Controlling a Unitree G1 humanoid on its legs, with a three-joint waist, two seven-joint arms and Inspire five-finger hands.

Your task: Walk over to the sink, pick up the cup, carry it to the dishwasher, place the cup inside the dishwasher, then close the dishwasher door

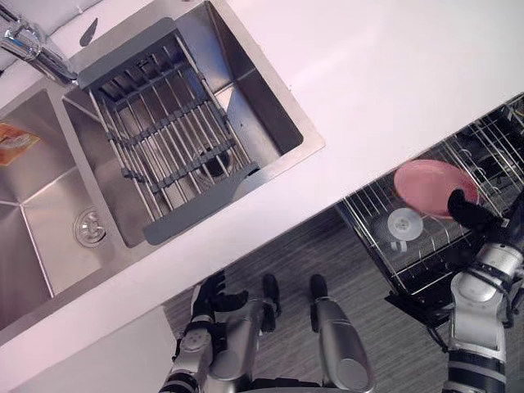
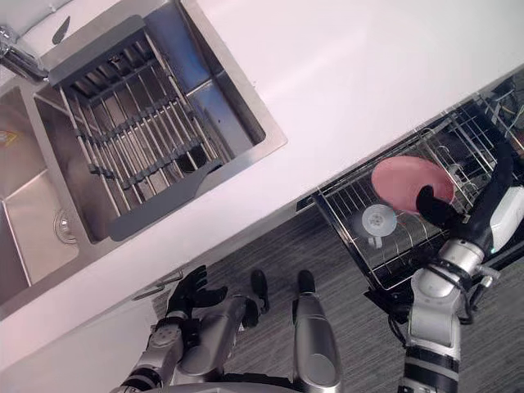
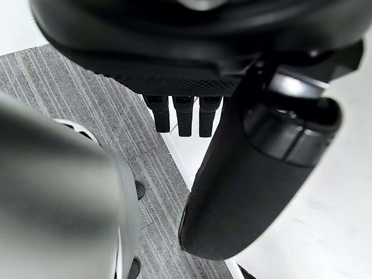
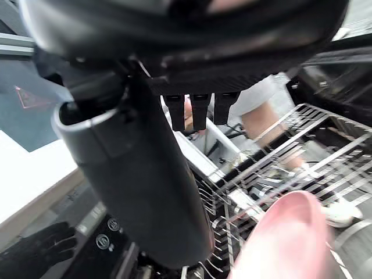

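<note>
Two eye views first, told once. A white counter runs diagonally, w/ a steel sink and a grey drying rack at the robot's left. At its right, a pulled-out dishwasher rack sits below the counter edge. The pink dish shows as a pink oval resting on the rack's wires, beside the whitish cup. The right hand overlaps the dish's near edge, but whether it actually touches I can't tell. The left hand hangs low by the counter front, well apart from the rack.

Left wrist view: the left hand is released, w/ fingers straight, thumb out and nothing held. Grey floor lies beyond.

Right wrist view: the right hand's fingers look straight, not wrapped round the dish, which lies just past them over the wires. A person's legs stand beyond the rack.

Risks, as I judge them:
- The dish seems laid on the wires, not seated between tines, so it could roll or tip as the hand pulls back, esp. if a finger catches the rim.
- If the rack isn't pushed in, or the cup sits high, shutting the dishwasher may jam or knock the cup.
- The person is close — a wide arm swing on withdrawal could reach them.
</note>
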